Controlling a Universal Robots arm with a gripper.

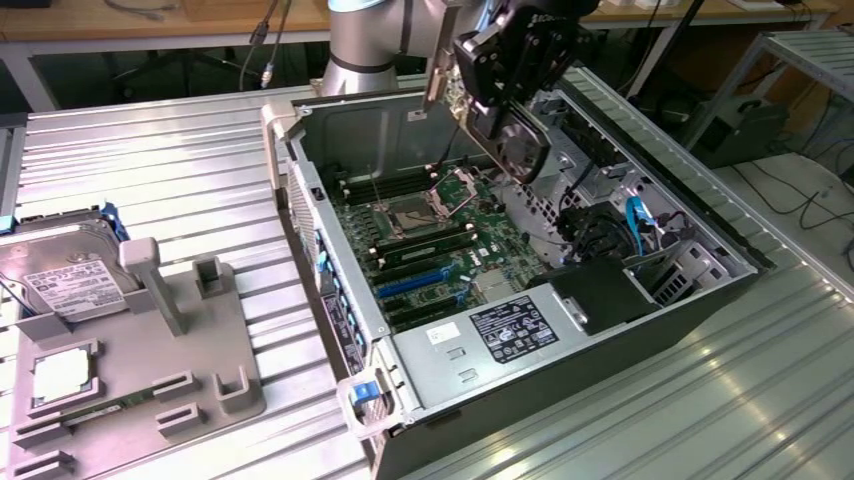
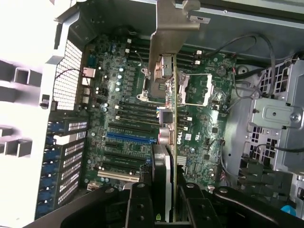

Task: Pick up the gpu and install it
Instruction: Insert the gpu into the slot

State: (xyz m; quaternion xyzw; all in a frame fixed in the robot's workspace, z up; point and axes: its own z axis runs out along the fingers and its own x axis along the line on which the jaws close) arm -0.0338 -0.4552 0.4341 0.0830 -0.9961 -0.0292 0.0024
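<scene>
Exterior view: the black pincer (image 1: 499, 105) is pinching the thin black gpu card with its silvery bracket (image 1: 523, 150), high over the open grey computer case (image 1: 304, 205). Why edge-down?

Probably to meet a slot. On the wrist view it hangs edge-on, clear above the green motherboard (image 2: 209, 133), not seated anywhere.

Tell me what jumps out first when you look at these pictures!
The black gripper holds the gpu above the open computer case in the middle of the exterior view. Below it, the green motherboard inside the case catches the eye. On the exterior view's left, a silver hard drive sits in a gray holder.
</scene>
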